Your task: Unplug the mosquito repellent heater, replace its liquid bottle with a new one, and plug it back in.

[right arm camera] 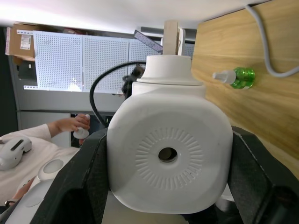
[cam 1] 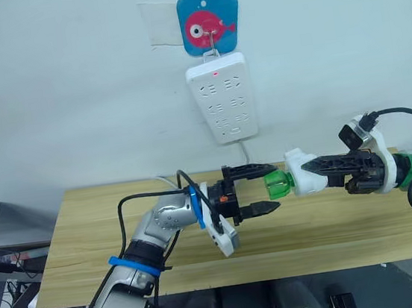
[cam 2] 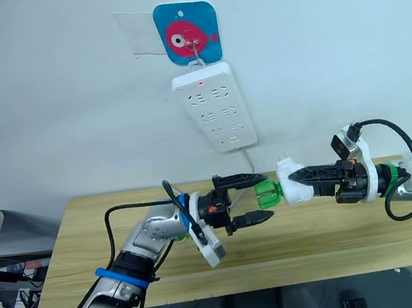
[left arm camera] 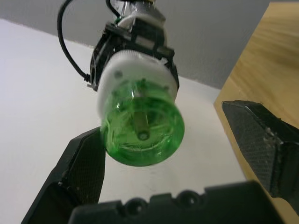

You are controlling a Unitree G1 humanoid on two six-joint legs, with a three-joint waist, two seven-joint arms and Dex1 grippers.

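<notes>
Above the wooden table [cam 1: 88, 236], on the wall: white power strip [cam 1: 221, 98] hanging from a blue fish hook plate [cam 1: 209, 23], sockets free. Lower, over the tabletop — right gripper [cam 1: 307, 166] clamped on the white mosquito repellent heater [cam 1: 303, 172], held level in mid-air with its green liquid bottle [cam 1: 277, 184] pointing at the left gripper [cam 1: 267, 188]. Left fingers [left arm camera: 81, 170] spread wide, flanking the bottle's base without touching. Smallest, lying on the table by the strip's cable [right arm camera: 271, 42] — a second green bottle [right arm camera: 236, 77], white-capped.
</notes>
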